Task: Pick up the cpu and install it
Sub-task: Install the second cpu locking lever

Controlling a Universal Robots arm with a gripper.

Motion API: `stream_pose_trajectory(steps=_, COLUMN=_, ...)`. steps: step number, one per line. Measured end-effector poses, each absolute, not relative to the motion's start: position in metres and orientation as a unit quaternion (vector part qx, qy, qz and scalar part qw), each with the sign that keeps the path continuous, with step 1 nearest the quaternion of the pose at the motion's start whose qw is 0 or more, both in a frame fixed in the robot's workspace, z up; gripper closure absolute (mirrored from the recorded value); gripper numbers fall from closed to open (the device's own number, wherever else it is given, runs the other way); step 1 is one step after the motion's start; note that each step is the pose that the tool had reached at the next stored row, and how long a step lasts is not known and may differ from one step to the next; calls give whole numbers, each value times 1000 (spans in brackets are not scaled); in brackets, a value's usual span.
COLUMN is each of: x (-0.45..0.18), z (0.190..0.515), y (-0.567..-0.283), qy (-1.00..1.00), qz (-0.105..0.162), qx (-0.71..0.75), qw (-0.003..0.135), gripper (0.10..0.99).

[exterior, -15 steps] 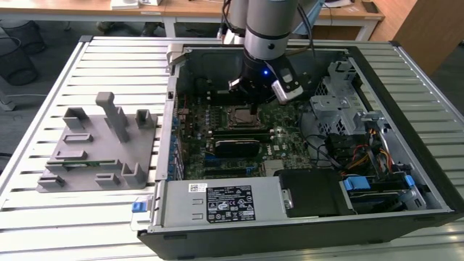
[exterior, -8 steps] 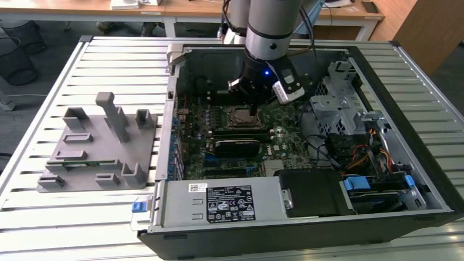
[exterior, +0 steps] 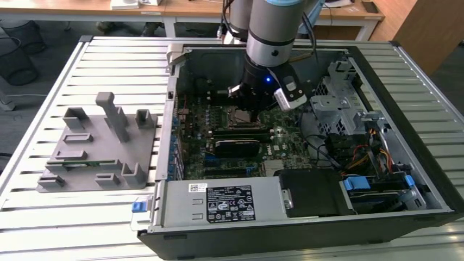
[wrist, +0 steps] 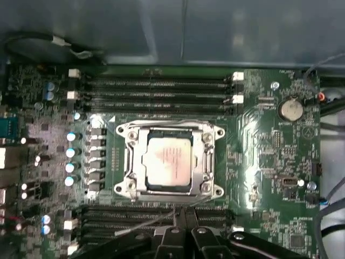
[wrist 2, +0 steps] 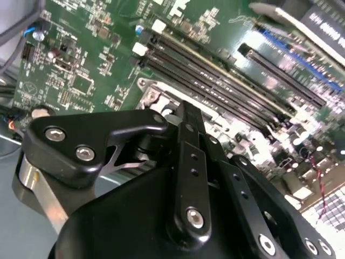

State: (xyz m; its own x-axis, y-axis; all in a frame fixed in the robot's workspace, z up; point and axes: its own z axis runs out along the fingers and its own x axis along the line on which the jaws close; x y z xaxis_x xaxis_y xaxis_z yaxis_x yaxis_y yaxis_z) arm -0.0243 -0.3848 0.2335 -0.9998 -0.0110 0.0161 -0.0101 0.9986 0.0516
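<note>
Two dark fingers (wrist: 195,233) of the gripper (wrist: 181,211) stood drawn close together in the first wrist view, narrow and holding nothing. Their tips hung over the motherboard (wrist: 264,162) just beside the near edge of the socket frame (wrist: 207,156). I judged the empty, narrow fingers to mean the chip had left the grasp, since it lay apart from them.

The cpu (wrist: 168,161) sat inside the socket frame, flat, with its silvery metal top facing up toward the camera. Its underside was hidden against the socket, which is how it must lie for its contacts to meet. It looked almost square, so no long axis stood out. Its edges ran square to the frame and parallel to the memory slots (wrist: 161,89) beyond it. The frame's metal plate bordered it on all sides; whether the plate was latched I could not tell.

In the exterior view the arm reached straight down into the open computer case (exterior: 406,136), with the gripper (exterior: 250,109) low over the board, a posture suited to placing a part from above. Well apart, toward the exterior view's left, a grey plastic fixture (exterior: 101,147) rested on the slatted bench (exterior: 73,228).
</note>
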Motion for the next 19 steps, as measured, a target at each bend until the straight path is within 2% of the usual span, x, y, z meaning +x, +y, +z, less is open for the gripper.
stream_pose_trajectory(steps=9, x=-52, z=233, y=-390, qy=-1000, qz=-27, qx=5, qw=7, gripper=980)
stream_pose_trajectory(steps=19, x=-58, z=215, y=-390, qy=-1000, qz=-27, qx=5, qw=7, gripper=980)
